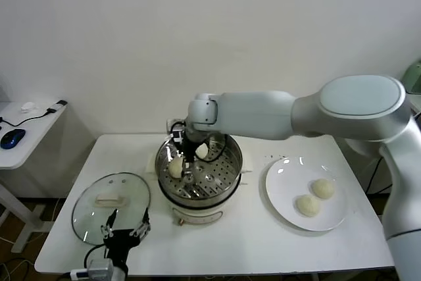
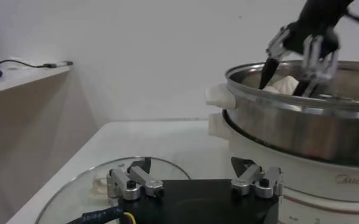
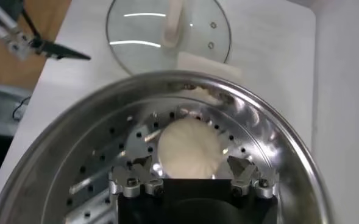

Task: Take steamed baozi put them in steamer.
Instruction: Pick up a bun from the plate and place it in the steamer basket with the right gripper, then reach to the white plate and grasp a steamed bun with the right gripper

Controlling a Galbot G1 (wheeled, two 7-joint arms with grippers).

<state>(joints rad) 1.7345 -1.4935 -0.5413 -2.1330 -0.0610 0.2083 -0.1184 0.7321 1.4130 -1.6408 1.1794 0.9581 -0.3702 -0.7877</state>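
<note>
Right tool [image 1: 186, 157] stands open in the steamer [image 1: 231, 174], a baozi [image 3: 189, 148] directly between its fingers. 2 baozi [image 1: 315, 197] lie to its right on the plate [image 1: 279, 189]. Left tool [image 1: 124, 231] is open, idle over the bench edge.

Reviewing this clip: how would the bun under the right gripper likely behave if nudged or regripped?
The baozi looks soft and rounded, so it probably dents and may roll slightly on the steamer floor. The open right gripper straddles it; a gentle squeeze seems wise.

The scene is evenly and brightly lit from overhead, soft shadows are cast beneath the table [image 1: 217, 241], bright glare streaks are reflected on the glass lid [image 3: 167, 36] and on the rim of the steamer [image 3: 270, 131], and the nearest gripper parts are rendered slightly soft in both wrist views.
</note>
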